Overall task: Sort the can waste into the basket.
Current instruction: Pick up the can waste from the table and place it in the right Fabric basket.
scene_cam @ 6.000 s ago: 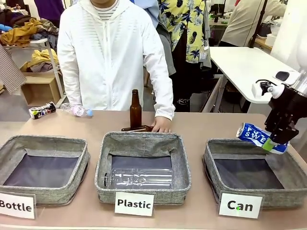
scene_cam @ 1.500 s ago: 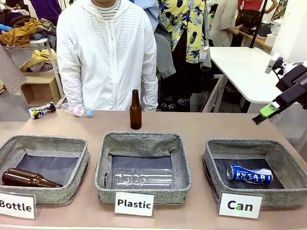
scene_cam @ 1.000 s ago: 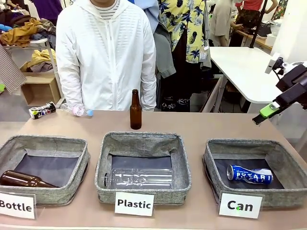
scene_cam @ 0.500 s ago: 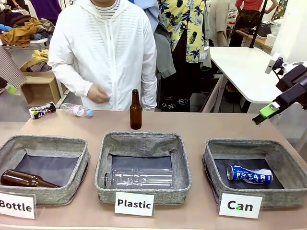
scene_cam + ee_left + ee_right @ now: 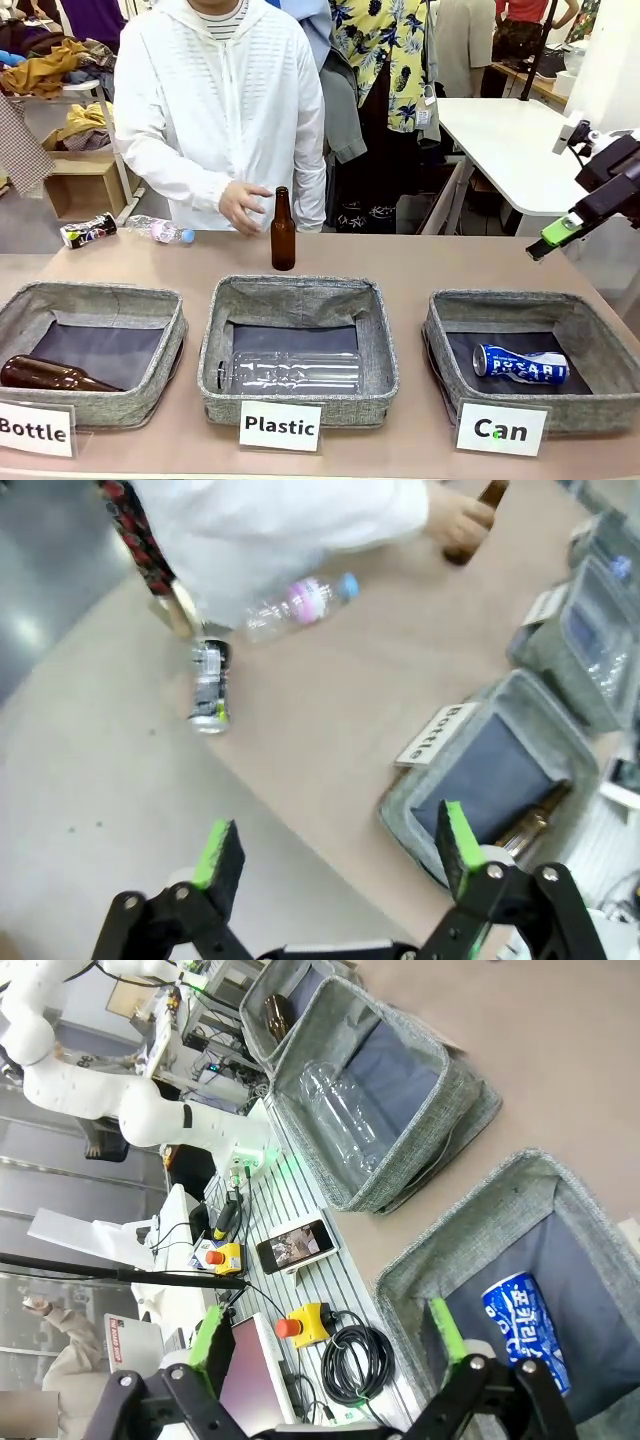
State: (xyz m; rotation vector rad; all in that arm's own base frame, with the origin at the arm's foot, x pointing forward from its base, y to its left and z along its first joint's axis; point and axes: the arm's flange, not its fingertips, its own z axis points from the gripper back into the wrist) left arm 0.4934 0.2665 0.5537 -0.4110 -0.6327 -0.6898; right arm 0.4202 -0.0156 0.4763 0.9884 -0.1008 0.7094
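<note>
The blue can point(image 5: 520, 363) lies on its side inside the basket point(image 5: 452, 312) at the lower right of the front view. The dark can point(image 5: 88, 231) lies on the counter point(image 5: 430, 262) at upper left, near a clear bottle point(image 5: 160, 231). The right pincer point(image 5: 328, 1330) hangs released and empty at the right edge. The left pincer point(image 5: 336, 838) is spread wide too, holding nothing.

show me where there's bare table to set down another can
The table's far strip, from the upright brown bottle to the right edge behind the Can basket, is bare. The far left is crowded: dark can, plastic bottle, and the person's hand by the brown bottle.
</note>
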